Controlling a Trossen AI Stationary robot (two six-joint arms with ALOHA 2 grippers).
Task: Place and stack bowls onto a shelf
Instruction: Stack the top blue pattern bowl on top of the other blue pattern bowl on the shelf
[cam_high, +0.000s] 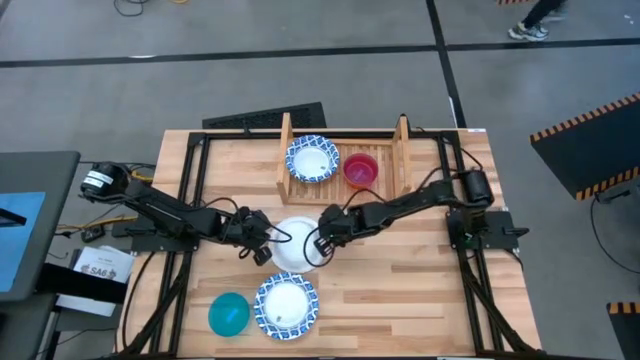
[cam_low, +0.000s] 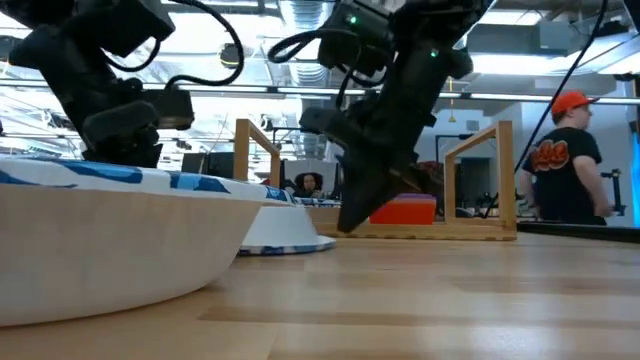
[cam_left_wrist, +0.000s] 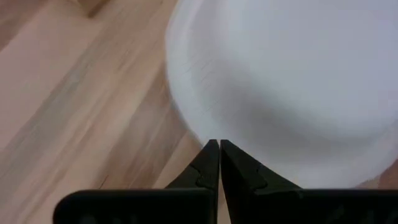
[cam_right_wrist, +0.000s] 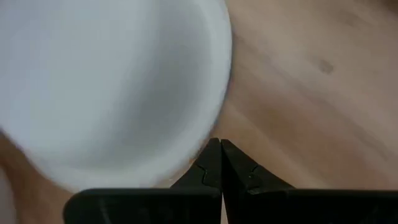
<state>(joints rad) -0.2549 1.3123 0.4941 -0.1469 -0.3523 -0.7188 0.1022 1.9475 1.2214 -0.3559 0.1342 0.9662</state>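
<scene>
From above I count two blue-rimmed bowls: one on the shelf (cam_high: 340, 160) beside a red bowl (cam_high: 361, 169), one (cam_high: 286, 305) near the tabletop's (cam_high: 420, 290) front edge by a teal bowl (cam_high: 228, 314). My left gripper (cam_left_wrist: 219, 149) and right gripper (cam_right_wrist: 220, 147), both closed, flank an overturned white bowl (cam_high: 293, 246). The high and low views each show a person (cam_low: 566, 160).

Right gripper (cam_right_wrist: 220, 152): fingertips pressed together, positioned at the edge of an upturned white bowl (cam_right_wrist: 106, 87) on the wooden table (cam_right_wrist: 311, 93).
</scene>
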